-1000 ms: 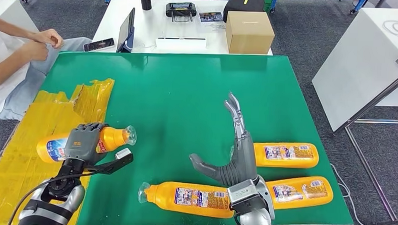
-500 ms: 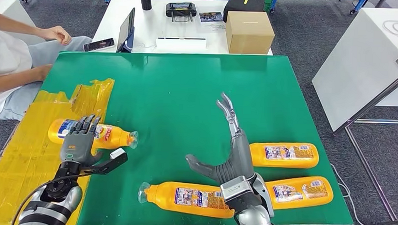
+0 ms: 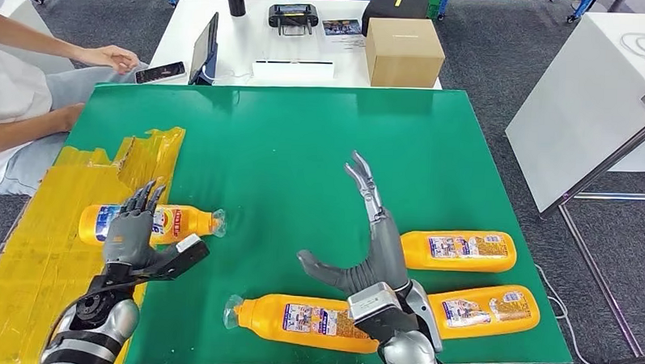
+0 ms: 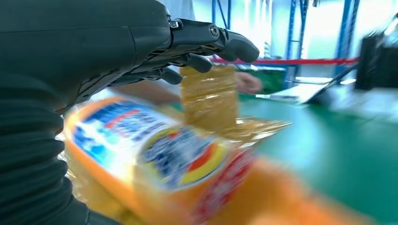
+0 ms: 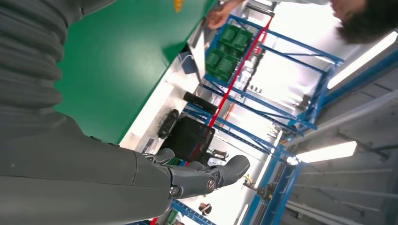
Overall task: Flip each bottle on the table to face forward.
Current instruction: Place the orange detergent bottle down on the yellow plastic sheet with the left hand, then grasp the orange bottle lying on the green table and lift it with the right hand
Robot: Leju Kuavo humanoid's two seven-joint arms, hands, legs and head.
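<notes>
No text is legible to me on any surface. The bottle (image 3: pixel 152 224) under my left hand (image 3: pixel 129 233) carries a blue, red and yellow label, too blurred to read. The labels on the three bottles beside my right hand (image 3: pixel 374 244) are too small to read.

The left hand (image 3: pixel 129 233) covers part of the left bottle (image 3: pixel 152 224); the left wrist view blurs its label. The right arm hides the near bottle's (image 3: pixel 302 320) base. Label text is too small to read.
</notes>
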